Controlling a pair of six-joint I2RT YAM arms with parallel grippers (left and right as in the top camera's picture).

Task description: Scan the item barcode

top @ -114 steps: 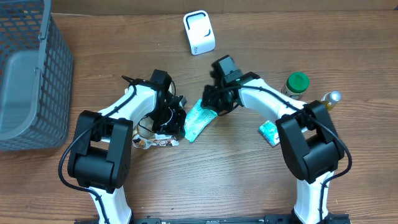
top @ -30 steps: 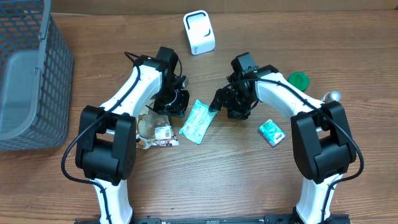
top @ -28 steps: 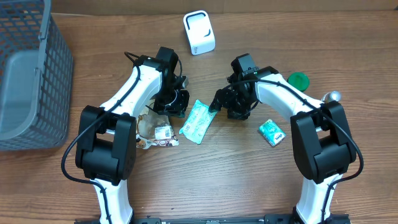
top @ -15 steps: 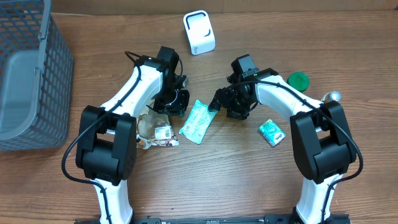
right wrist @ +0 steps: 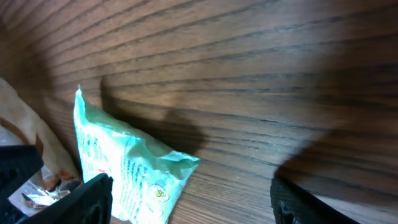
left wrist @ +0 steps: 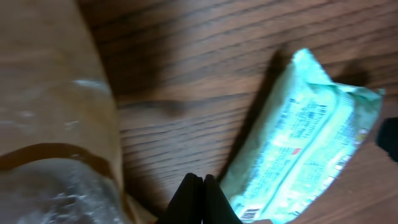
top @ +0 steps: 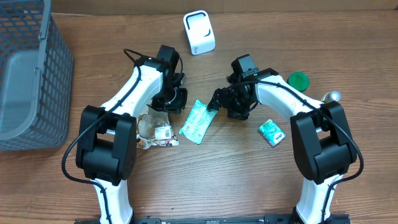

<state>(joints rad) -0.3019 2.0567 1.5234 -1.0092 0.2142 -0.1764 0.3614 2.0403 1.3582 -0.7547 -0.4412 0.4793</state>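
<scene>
The item is a mint-green printed packet [top: 196,122] lying flat on the wooden table between the two arms; a barcode shows at its near end in the left wrist view [left wrist: 298,155]. My right gripper [top: 214,104] hovers at its upper right end, open, with the packet's corner [right wrist: 134,165] between the wide-spread fingers [right wrist: 93,199] and nothing pinched. My left gripper [top: 176,102] is shut and empty just left of the packet, fingertips pressed together [left wrist: 200,198]. The white scanner [top: 199,32] stands upright at the back.
A crumpled clear bag [top: 155,129] lies by the left gripper [left wrist: 56,124]. A small green packet [top: 271,132], a green-lidded jar [top: 298,79] and a bottle top [top: 333,96] sit at the right. A grey mesh basket [top: 28,74] stands far left.
The right gripper's fingers have spread wide over the packet's end. The packet and both arms have stayed nearly in place over the last second.
</scene>
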